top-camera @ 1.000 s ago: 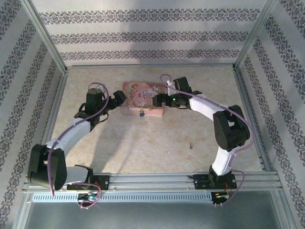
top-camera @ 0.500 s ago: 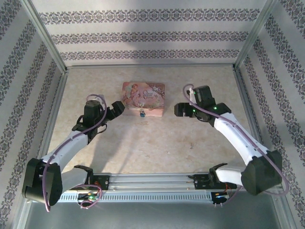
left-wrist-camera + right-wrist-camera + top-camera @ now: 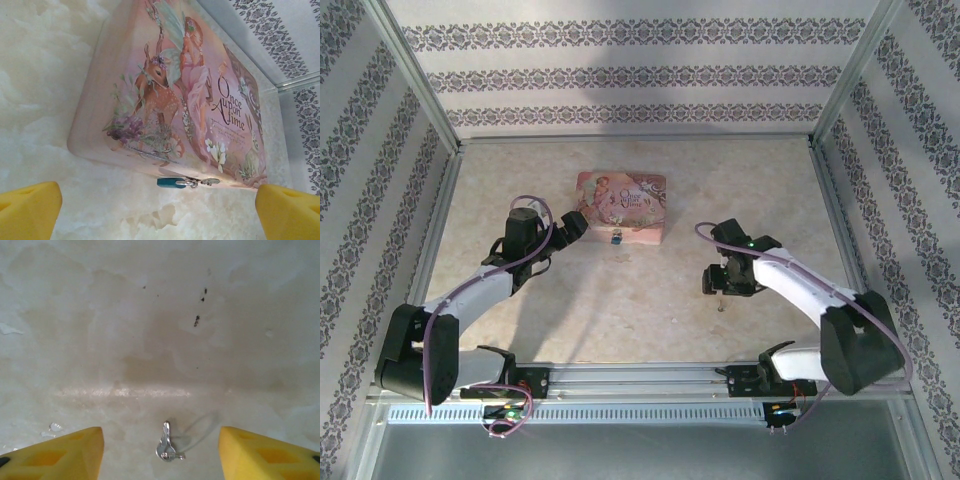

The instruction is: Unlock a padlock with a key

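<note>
Your right gripper (image 3: pixel 162 457) is spread wide and holds nothing. Its two yellow fingers (image 3: pixel 55 452) sit at the bottom corners of the wrist view. The key (image 3: pixel 167 442) lies flat on the table (image 3: pixel 150 330) between them, touching neither. A faint thin loop shows beside the key (ring or shadow, you cannot tell from here). From above, this gripper hangs over the near right part of the table, with the key a small dark speck just on its near side.

Your left gripper (image 3: pixel 159 212) is also fully open and empty, its yellow fingertips (image 3: pixel 27 210) low in the corners of its own view. Ahead of them, and clear of both, the padlock (image 3: pixel 172 182) sits at the foot of the near wall of the box (image 3: pixel 165 90). Its blue body is to the left and its silvery part to the right. Whether it rests on the table or hangs from the box cannot be told.

From above, the left gripper stands just beside the box's near left corner. The padlock is about midway along the box's near edge. The key is well apart from the padlock, off to the right and closer to the arm bases.
</note>
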`<move>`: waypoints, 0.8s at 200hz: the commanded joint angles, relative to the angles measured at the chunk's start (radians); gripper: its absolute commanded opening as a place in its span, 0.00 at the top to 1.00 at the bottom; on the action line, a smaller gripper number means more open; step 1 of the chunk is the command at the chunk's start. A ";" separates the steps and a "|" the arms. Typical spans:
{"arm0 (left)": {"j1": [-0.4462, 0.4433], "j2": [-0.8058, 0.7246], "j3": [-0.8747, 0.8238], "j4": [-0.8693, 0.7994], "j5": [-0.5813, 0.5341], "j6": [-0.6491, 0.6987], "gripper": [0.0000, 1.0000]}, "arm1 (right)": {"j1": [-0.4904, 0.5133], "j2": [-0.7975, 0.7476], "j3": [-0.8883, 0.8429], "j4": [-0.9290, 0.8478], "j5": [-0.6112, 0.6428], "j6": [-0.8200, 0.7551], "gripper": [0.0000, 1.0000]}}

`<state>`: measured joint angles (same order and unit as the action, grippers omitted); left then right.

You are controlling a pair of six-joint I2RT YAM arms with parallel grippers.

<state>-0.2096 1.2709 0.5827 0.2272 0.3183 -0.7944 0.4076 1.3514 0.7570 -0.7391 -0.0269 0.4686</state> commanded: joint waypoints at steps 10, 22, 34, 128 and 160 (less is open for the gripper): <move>-0.007 -0.003 0.014 0.044 0.005 -0.011 0.01 | 0.025 0.090 0.005 0.030 0.000 0.016 0.43; -0.008 -0.008 0.011 0.038 0.003 -0.010 0.01 | 0.034 0.109 0.001 0.039 -0.002 0.020 0.43; -0.007 -0.009 0.010 0.033 0.002 -0.007 0.01 | 0.041 0.118 -0.006 0.048 -0.005 0.028 0.43; -0.008 -0.005 0.021 0.008 -0.007 0.010 0.01 | 0.079 0.088 -0.057 0.007 -0.039 0.075 0.47; -0.007 -0.001 0.024 0.011 -0.008 0.011 0.01 | 0.094 0.050 -0.081 -0.026 -0.025 0.097 0.49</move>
<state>-0.2096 1.2709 0.5827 0.2287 0.3172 -0.7937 0.4828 1.4334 0.7074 -0.6918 -0.0498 0.5274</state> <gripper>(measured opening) 0.993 0.521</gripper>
